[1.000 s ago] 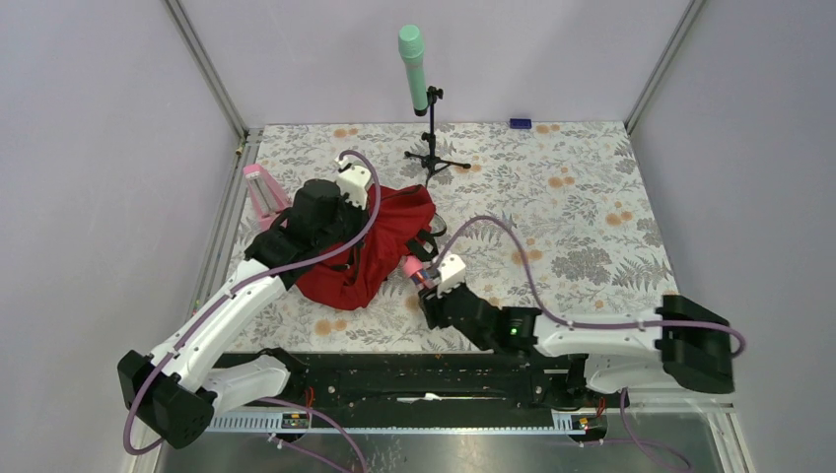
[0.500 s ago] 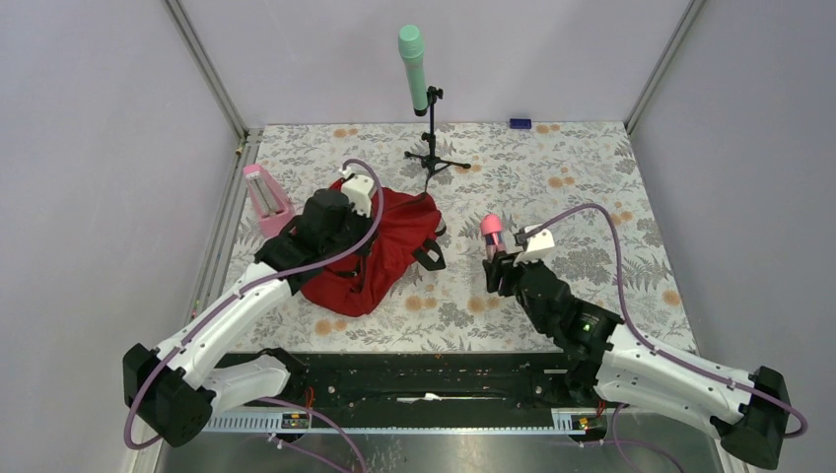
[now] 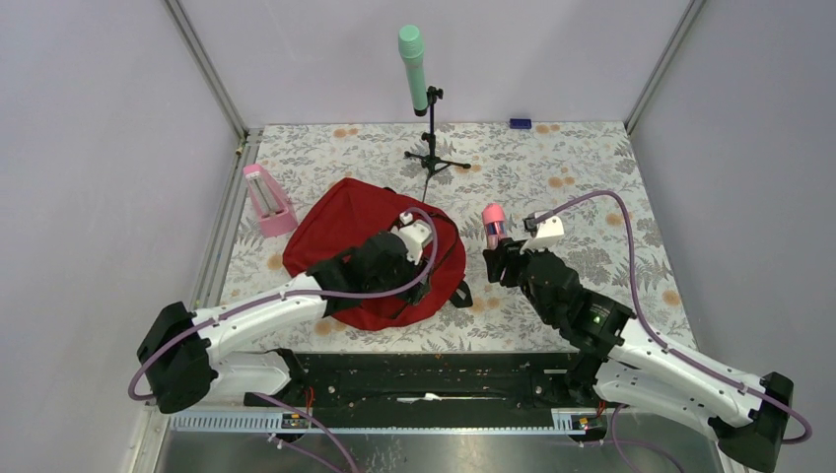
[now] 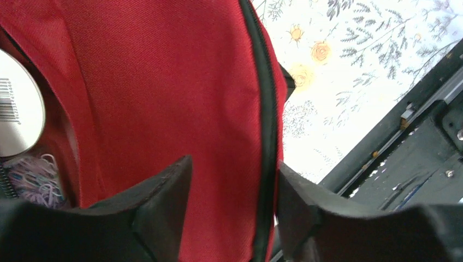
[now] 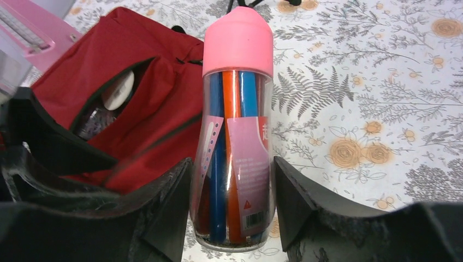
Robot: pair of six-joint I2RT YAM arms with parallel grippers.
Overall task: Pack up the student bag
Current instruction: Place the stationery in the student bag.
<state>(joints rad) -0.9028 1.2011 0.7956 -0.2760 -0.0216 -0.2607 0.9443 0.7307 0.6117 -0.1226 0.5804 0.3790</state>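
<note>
Straddling a red panel of the student bag point(image 4: 164, 82), the left gripper point(image 4: 235, 165) has its jaws apart. The black zipper point(image 4: 267, 109) runs close beside one finger, and it cannot be told whether the pads touch the cloth. The bag lies slumped on the table point(image 3: 592, 187) directly beneath that gripper. From the right gripper point(image 5: 232, 164) it sits off to the left, its pocket mouth point(image 5: 109, 93) gaping toward that gripper. The right gripper is clamped on the pen tube point(image 5: 237, 125), which stands upright with its pink cap point(image 5: 237, 41) on top.

The bag looks soft and limp. A flat panel would likely bunch and slip out of a pinch, and the whole thing would drag rather than lift cleanly. The better hold is probably the stitched lip beside the zipper, where the cloth is doubled and stiffer. Pulling up there should keep the mouth wide. The tube, by contrast, seems light, rigid and smooth, so a grip around its middle suits it.
</note>
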